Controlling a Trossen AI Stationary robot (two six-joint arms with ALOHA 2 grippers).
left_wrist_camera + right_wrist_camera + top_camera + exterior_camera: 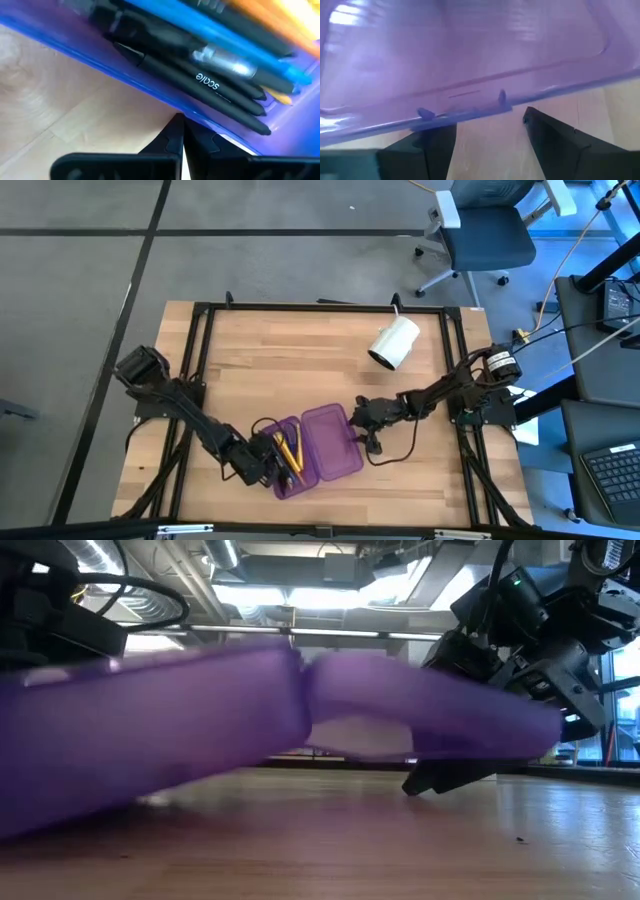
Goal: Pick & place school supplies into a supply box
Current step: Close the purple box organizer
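1. Pens and pencils (220, 75) lie inside the purple supply box (310, 445), lid flat open at the table's near middle
2. Left gripper (181, 137), fingers closed on the box's wall, sits at the box's outer edge
3. Right gripper (490, 127) is spread at the lid's rim; closing likely remains

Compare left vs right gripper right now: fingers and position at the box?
The left gripper has its fingers closed on the wall of the pen-filled half of the supply box; the right gripper has its fingers spread, straddling the edge of the open lid. The left sits at the box's left side, the right at its right. Both are low at the box.
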